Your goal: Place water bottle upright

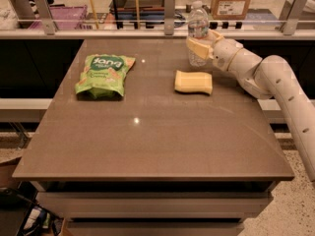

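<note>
1. The fingers are opening around the middle of the water bottle. One cream finger crosses the front of the clear body, but the hold is loose rather than firm.
2. The gripper sits at the upper right of the frame, near the far edge of the counter. The arm reaches in from the right side.
3. The water bottle stands upright in that grasp, white cap on top. Its base is at the counter surface, though I cannot tell if it rests there fully or hangs just above.
4. A grip at mid-height probably served to keep the light bottle from tipping as its base settled.
5. By my judgement the task is nearly finished. What is left is to finish letting go without nudging the bottle sideways.
6. The yellow sponge lies flat just below the bottle in the frame, near it but apart. It does not block the base, but it narrows the room for a retreat that way.
7. The green snack bag lies at the centre left of the counter, well apart from the gripper and out of the way.
</note>
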`<action>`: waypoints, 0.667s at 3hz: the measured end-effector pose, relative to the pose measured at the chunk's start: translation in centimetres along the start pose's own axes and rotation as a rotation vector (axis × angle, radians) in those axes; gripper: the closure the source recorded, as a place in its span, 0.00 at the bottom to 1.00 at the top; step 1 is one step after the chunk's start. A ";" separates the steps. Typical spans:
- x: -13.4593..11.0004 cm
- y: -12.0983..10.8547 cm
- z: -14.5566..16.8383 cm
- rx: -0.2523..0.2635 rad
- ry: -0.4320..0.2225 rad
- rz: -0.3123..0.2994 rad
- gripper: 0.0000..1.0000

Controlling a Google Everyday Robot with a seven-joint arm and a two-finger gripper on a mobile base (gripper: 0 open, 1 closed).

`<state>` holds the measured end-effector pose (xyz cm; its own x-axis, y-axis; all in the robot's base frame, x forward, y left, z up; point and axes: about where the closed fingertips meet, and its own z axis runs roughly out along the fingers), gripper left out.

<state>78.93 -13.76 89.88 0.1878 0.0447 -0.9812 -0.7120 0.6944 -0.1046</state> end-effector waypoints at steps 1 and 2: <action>0.0 0.2 0.2 -0.004 -0.001 0.001 0.35; -0.1 0.4 0.5 -0.008 -0.002 0.001 0.12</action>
<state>78.93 -13.11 90.00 0.1885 0.0470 -0.9809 -0.7179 0.6882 -0.1049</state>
